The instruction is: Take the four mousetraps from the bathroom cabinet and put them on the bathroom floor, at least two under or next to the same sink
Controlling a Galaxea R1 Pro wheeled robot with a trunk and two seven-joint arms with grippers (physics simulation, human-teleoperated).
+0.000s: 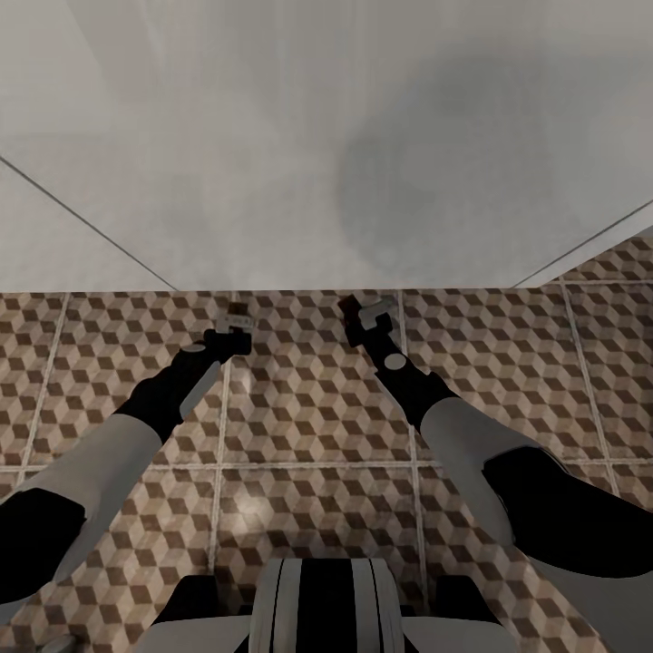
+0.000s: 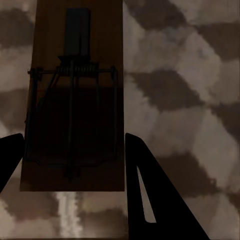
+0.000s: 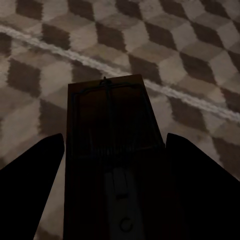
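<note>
Left claw [image 1: 237, 319] is reaching forward over the bathroom floor [image 1: 308, 426], close to the foot of a flat white panel [image 1: 272, 136] that is rising ahead. In the left wrist view a mousetrap [image 2: 72, 100] is sitting between the two dark fingers [image 2: 145, 185], its brown board and wire spring plain to see against the cube-patterned tiles, and the fingers are standing at the board's two edges, clamped on it as far as the picture is showing. In the head view this trap is appearing as a small brown patch at the claw's tip.

Right claw [image 1: 367, 311] is stretching out beside the left one, near the same white panel. Its wrist view is showing a second mousetrap [image 3: 112, 145] between its dark fingers [image 3: 30, 180], which are closing in on both sides of the board, gripping it. A pale grout line [image 3: 100, 62] is running across the tiles beyond that trap.
</note>
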